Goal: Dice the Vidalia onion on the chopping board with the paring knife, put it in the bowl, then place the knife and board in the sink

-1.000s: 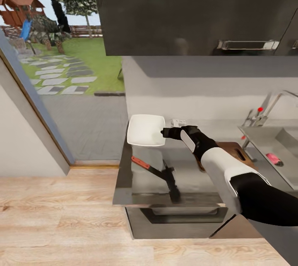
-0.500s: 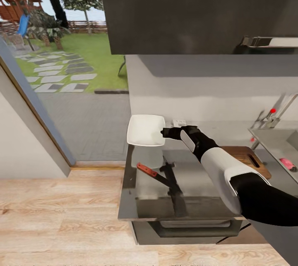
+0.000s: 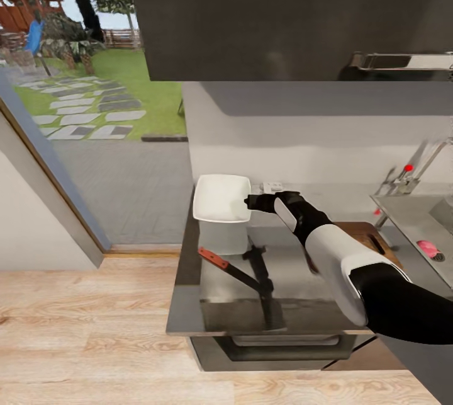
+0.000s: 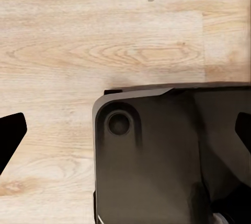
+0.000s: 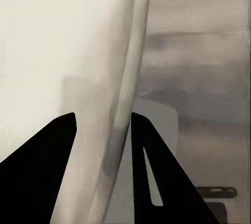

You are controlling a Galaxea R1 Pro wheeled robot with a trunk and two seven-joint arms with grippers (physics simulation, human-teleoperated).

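My right gripper [image 3: 249, 202] is shut on the rim of the white bowl [image 3: 220, 198], which hangs just above the far left corner of the grey countertop [image 3: 296, 266]. In the right wrist view the bowl [image 5: 52, 41] has its rim pinched in the right gripper [image 5: 103, 130]. The paring knife [image 3: 226, 264] lies on the countertop below the bowl, reddish handle to the left. The chopping board [image 3: 370, 236] lies partly hidden behind my right forearm. The Vidalia onion [image 3: 426, 247] sits in the sink [image 3: 402, 213]. My left gripper [image 4: 125, 130] is open above the floor.
A dark wall cabinet [image 3: 289, 14] hangs over the counter. The chrome faucet [image 3: 412, 172] with a red-tipped lever stands behind the sink. Left of the counter are a wooden floor [image 3: 82, 323] and a glass door to the garden. The robot's dark base [image 4: 167, 156] is under the left gripper.
The whole head view has shifted sideways, so the camera moved. My right gripper still holds the bowl in the same pose; the knife, board and onion lie as before.
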